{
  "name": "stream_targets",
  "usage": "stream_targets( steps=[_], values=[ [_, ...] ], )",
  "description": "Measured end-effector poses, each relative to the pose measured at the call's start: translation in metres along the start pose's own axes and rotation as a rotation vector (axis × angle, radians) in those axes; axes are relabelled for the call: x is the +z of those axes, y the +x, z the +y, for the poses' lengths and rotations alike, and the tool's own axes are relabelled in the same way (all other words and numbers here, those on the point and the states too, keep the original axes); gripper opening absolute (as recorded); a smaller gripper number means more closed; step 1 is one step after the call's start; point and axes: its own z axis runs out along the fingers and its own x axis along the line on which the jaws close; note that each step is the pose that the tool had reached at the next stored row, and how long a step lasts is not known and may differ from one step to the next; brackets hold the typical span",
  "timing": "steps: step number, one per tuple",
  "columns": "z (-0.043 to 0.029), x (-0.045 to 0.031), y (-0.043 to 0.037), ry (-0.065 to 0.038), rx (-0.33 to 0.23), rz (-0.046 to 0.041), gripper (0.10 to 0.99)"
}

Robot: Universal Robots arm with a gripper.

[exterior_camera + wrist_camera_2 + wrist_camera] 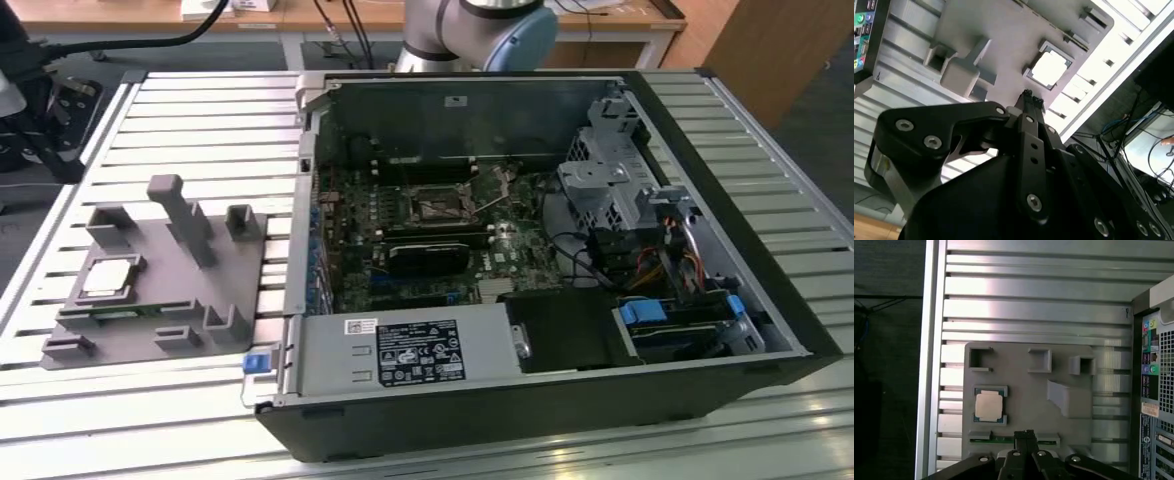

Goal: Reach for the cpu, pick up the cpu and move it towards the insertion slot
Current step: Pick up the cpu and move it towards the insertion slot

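The cpu [110, 278], a flat square chip with a shiny pale top, lies in a square recess of the grey fixture plate [160, 300] on the exterior view's left. Both wrist views look down on it from well above: cpu [989, 406], cpu [1050, 69]. My gripper [1025, 433] hangs over the fixture's edge, apart from the chip, its black fingertips [1028, 96] pressed together with nothing between them. The insertion slot [437, 205], a metal-framed socket with a dark centre, sits on the motherboard inside the open computer case [667, 120].
The fixture plate [1029, 390] carries upright grey blocks [180, 215] and a green strip [985, 440] in a slot. A black card [427, 256] and cables [641, 265] lie inside the case. Everything rests on a ribbed metal table [200, 110].
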Motion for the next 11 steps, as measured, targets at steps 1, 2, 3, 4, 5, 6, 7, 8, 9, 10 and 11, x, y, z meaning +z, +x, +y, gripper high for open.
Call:
stream_targets(
  steps=[1,2,3,4,5,6,7,8,9,10,11],
  values=[
    [0.0,0.0,0.0018,0.0,0.0,0.0001,0.106],
    [0.0001,0.0001,0.0037,0.0,0.0,0.0,0.106],
    [0.0001,0.0002,0.006,0.0,0.0,0.0,0.106],
    [0.0001,0.0003,0.0087,0.0,0.0,0.0001,0.106],
    [0.0002,0.0004,0.0114,0.0,0.0,0.0,0.106],
    [0.0002,0.0005,0.0136,0.0,0.0,0.0,0.106],
    [0.0003,0.0006,0.0159,0.0,0.0,0.0,0.106],
    [0.0003,0.0008,0.0179,0.0,0.0,0.0,0.106],
    [0.0004,0.0009,0.0196,0.0,0.0,0.0,0.106],
    [0.0004,0.001,0.0212,0.0,0.0,0.0002,0.106],
    [0.0004,0.0012,0.0221,0.0,0.0,0.0001,0.106]
  ],
)
